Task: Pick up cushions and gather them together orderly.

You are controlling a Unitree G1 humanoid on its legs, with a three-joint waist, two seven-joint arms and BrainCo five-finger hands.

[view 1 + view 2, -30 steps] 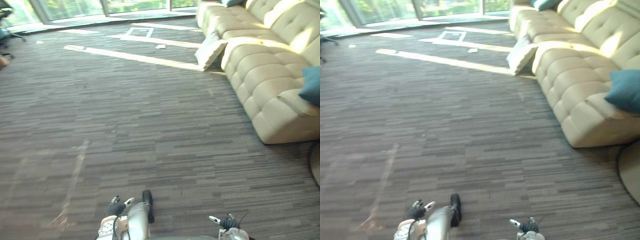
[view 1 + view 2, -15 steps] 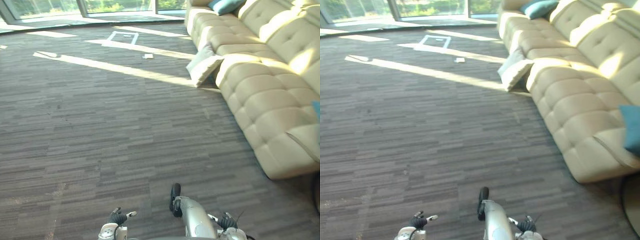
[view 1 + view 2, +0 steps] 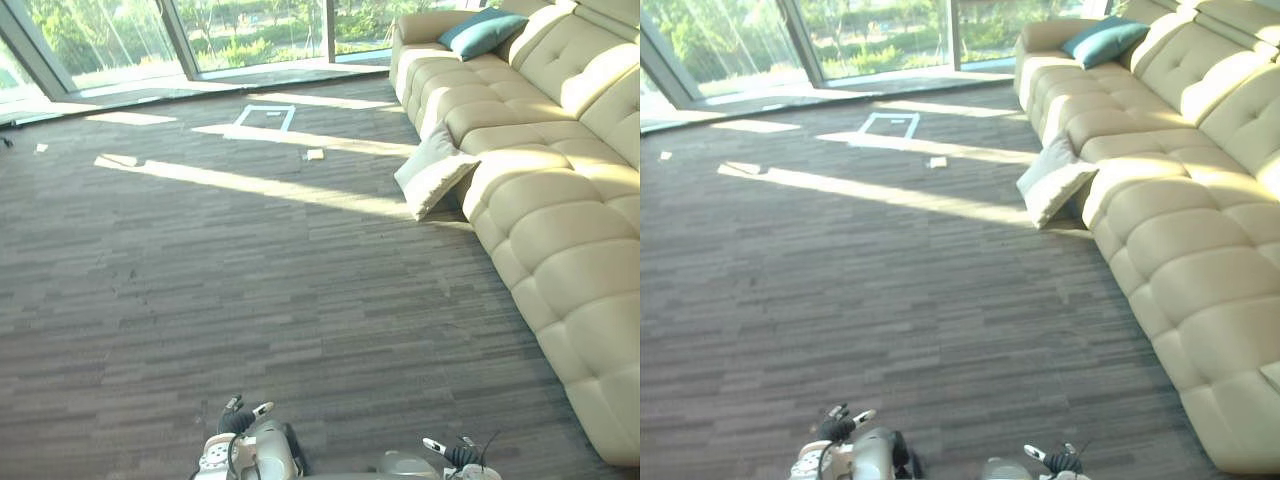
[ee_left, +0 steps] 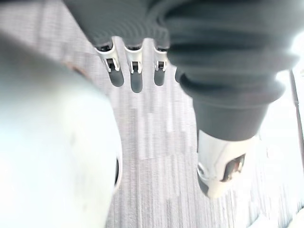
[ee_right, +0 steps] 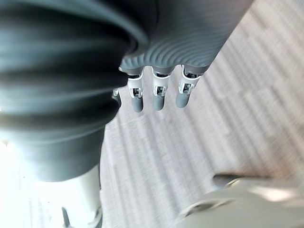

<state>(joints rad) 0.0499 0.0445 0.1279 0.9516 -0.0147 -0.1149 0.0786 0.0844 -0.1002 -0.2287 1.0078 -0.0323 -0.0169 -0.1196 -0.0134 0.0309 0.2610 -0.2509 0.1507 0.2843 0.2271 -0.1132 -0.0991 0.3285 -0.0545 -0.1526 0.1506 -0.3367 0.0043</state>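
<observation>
Item: cream cushion (image 3: pixel 432 182), right of centre in the head view, on the carpet floor (image 3: pixel 250 280), tilted, with its upper edge leaning against the front of the cream sofa (image 3: pixel 560 200). Item: teal cushion (image 3: pixel 483 32), upper right of the frame, lying on the sofa's far seat by the armrest. Handling, judged: both soft, light and compressible, not fragile; the fabric should grip well but the body will sag, so pinch deep at a corner or along an edge, or clasp it between both palms. Holder: the sofa is the likely gathering place, with the teal cushion the one cushion on the seats in view. Left robot hand (image 3: pixel 237 420), lower left of centre: fingers straight and relaxed, empty, over carpet. Right robot hand (image 3: pixel 458 457), lower right of centre: fingers likewise slack, holding nothing. Both well apart from either cushion; an approach across the floor is judged the step in hand. Sundry: white scrap (image 3: pixel 315 154) and taped rectangle (image 3: pixel 265 117) on the floor near the windows (image 3: pixel 250 35)
</observation>
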